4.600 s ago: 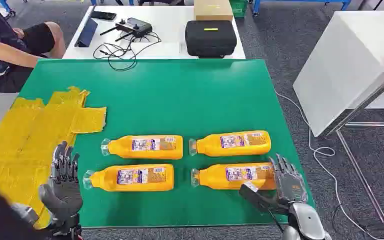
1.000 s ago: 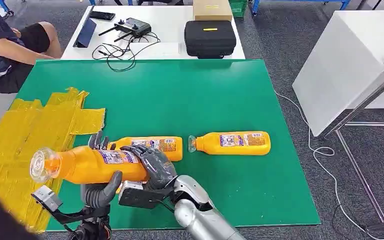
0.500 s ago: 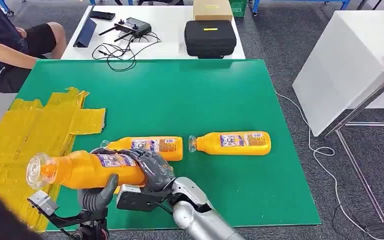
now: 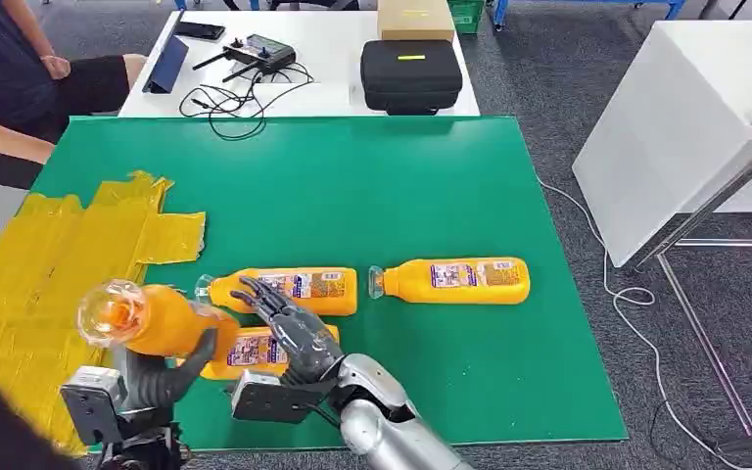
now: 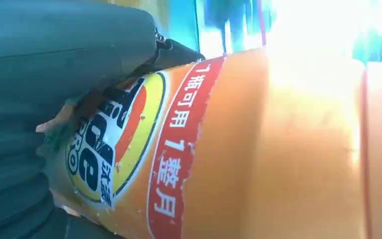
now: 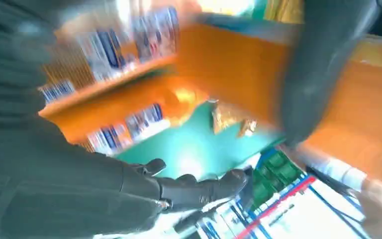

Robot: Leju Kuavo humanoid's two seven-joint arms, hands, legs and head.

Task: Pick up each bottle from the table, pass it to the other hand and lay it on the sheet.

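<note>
A green table (image 4: pixel 382 186) is seen on a grey carpeted floor, with a yellow sheet (image 4: pixel 49 264) laid over its left end, a white desk (image 4: pixel 333 59) behind it carrying a black case (image 4: pixel 411 73), a cardboard box (image 4: pixel 416 18) and a controller with cables (image 4: pixel 259 54), and a seated person (image 4: pixel 10 78) at the far left corner. A held bottle (image 4: pixel 152 321) is gripped in the left hand (image 4: pixel 162 377), raised above the table's front left edge beside the sheet; its long axis is tipped so that the clear cap faces up toward the head camera (the left wrist view shows fingers wrapped over its label). The right hand (image 4: pixel 289 328) is found just beside it, fingers spread and holding nothing. Three bottles lie flat, caps pointing left: a rear left bottle (image 4: pixel 299 289), a right bottle (image 4: pixel 455 279), and a front bottle (image 4: pixel 245 352) partly hidden by both hands.
</note>
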